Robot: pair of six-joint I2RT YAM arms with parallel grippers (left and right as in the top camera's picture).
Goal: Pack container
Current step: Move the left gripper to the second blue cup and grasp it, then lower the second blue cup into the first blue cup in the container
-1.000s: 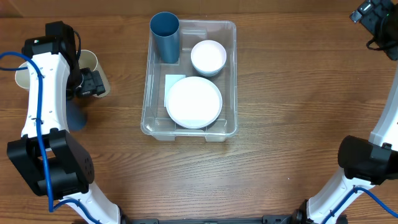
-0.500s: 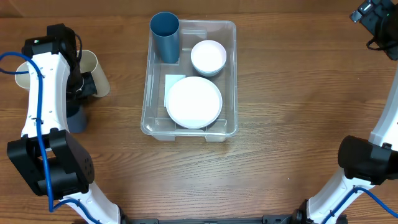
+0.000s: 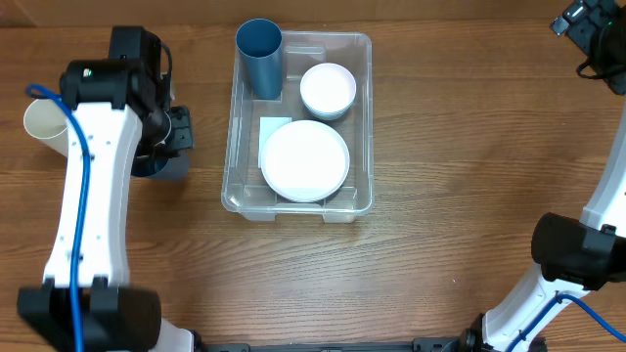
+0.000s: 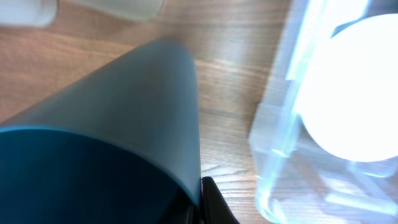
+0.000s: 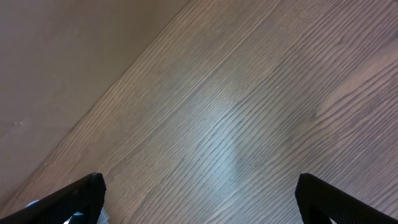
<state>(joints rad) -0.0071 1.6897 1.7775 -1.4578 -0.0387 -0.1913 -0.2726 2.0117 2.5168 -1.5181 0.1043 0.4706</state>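
- Looking down from overhead, I see the container (image 3: 364,117) on the middle of the wooden surface (image 3: 460,244). It holds a blue tumbler (image 3: 259,54) standing in its far left corner and a white bowl (image 3: 328,90) beside that. A white plate (image 3: 304,160) fills the near half and partly covers a white label (image 3: 272,126).
- In the same view my left claw (image 3: 168,149) hangs just left of the container and apart from its wall. It is clamped on a dark blue cup (image 3: 159,168) that peeks out below it. Whether the cup touches the surface I cannot tell. A cream cup (image 3: 44,119) stands upright further left, well apart from the container.
- My right claw (image 3: 584,27) sits far off at the top right corner, well away from everything.
- From my left wrist, the dark blue cup fills the lower left of the picture, its mouth toward the camera. One black finger (image 4: 214,202) presses against its side. The container's clear corner stands just to the right, with the plate glaring white inside it.
- From my right wrist, both fingers stand wide apart at the bottom corners. There is only bare wood grain between them, so this claw is spread and grips nothing.
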